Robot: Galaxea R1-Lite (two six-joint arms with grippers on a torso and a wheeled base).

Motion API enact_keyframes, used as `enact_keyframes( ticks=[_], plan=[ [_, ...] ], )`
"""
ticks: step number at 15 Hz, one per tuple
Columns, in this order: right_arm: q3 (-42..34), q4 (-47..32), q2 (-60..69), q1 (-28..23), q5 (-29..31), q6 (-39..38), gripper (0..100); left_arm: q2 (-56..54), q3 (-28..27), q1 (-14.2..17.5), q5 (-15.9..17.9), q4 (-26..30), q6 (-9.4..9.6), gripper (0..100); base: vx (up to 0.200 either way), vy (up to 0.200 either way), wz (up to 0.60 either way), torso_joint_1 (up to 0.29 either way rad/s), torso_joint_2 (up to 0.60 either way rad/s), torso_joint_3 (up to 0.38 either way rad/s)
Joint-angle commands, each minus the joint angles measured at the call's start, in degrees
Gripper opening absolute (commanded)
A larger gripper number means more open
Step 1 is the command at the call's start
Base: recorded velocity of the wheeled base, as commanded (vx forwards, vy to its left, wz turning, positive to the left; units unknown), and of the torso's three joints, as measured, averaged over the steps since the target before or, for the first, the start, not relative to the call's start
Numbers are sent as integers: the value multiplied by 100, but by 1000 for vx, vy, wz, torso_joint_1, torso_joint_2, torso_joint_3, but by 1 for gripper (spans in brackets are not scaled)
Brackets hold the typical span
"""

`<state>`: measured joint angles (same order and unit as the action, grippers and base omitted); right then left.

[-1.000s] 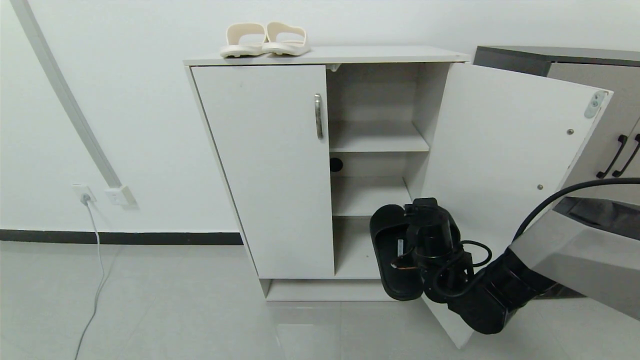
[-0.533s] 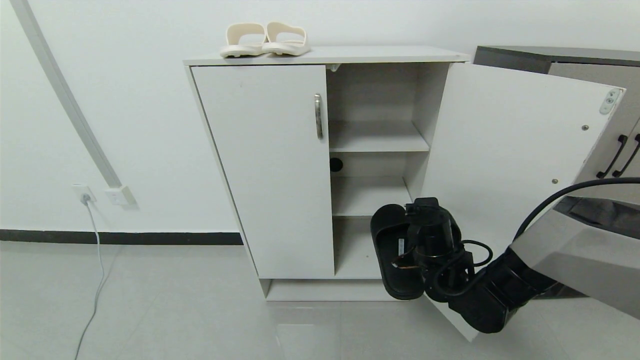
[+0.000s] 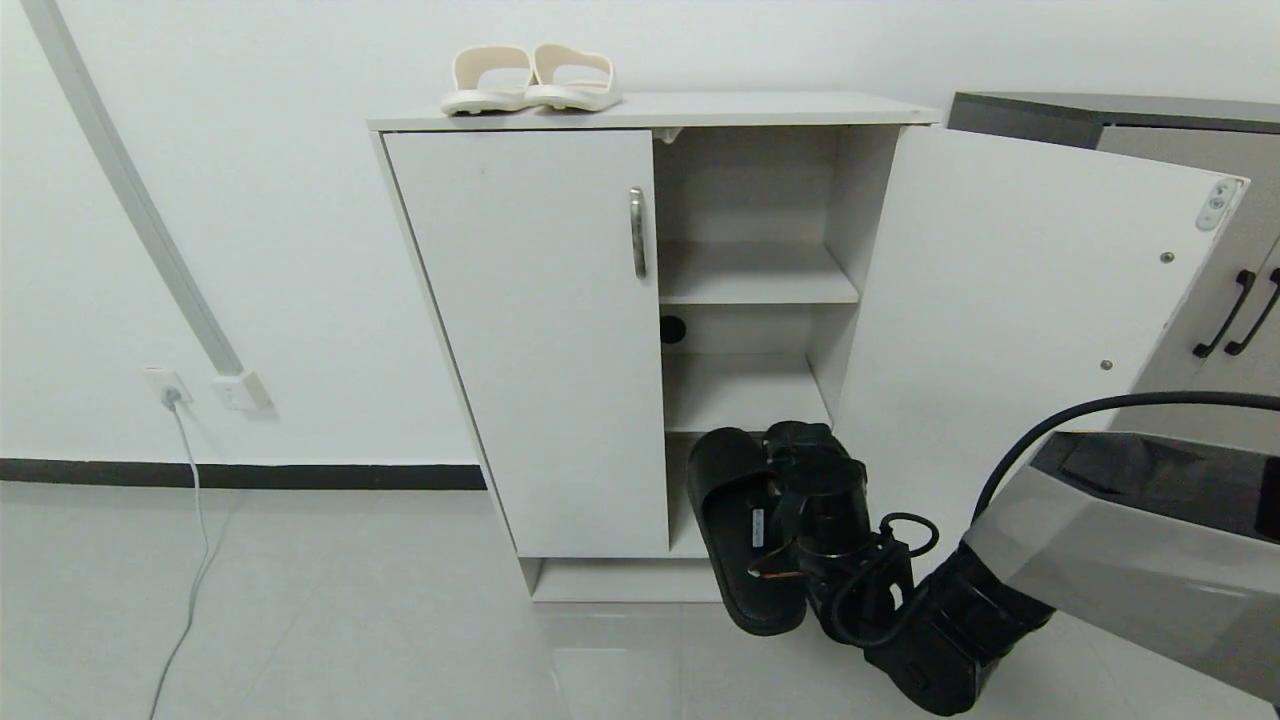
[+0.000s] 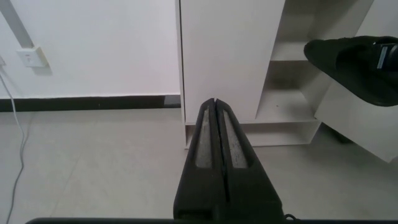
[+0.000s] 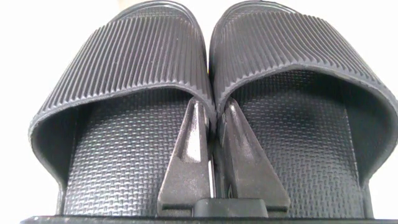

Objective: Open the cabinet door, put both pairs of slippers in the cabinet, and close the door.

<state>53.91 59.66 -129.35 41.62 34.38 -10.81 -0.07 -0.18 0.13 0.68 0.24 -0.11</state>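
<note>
At the cabinet's (image 3: pixel 540 340) open right side, my right pincer (image 5: pixel 211 134) clamps the black slippers (image 3: pixel 740 540) together, toes up, before the lowest shelf (image 3: pixel 683 530). On the cabinet top sit the cream slippers (image 3: pixel 530 80). My left pincer (image 4: pixel 214 124) hangs pressed together, empty.

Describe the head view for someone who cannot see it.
The robot's right claw holds a pair of black slippers low before the open right side of a white cabinet. The right door stands open, the left door is shut, and a cream pair of slippers rests on top.
</note>
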Motion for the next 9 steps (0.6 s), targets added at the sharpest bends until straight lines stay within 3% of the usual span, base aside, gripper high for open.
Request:
enact_keyframes(
  ticks=[1, 5, 9],
  plan=[
    [50, -69, -99, -13, -1, -35, 0, 7, 1, 4, 2, 2, -7, 0, 0, 0, 0, 0, 0, 0],
    [252, -570, -116, -5, -10, -501, 0, 7, 1, 4, 2, 2, 2, 0, 0, 0, 0, 0, 0, 0],
    [287, -596, -160, -5, -54, -527, 0, 7, 1, 4, 11, 2, 2, 0, 0, 0, 0, 1, 0, -57]
  ],
)
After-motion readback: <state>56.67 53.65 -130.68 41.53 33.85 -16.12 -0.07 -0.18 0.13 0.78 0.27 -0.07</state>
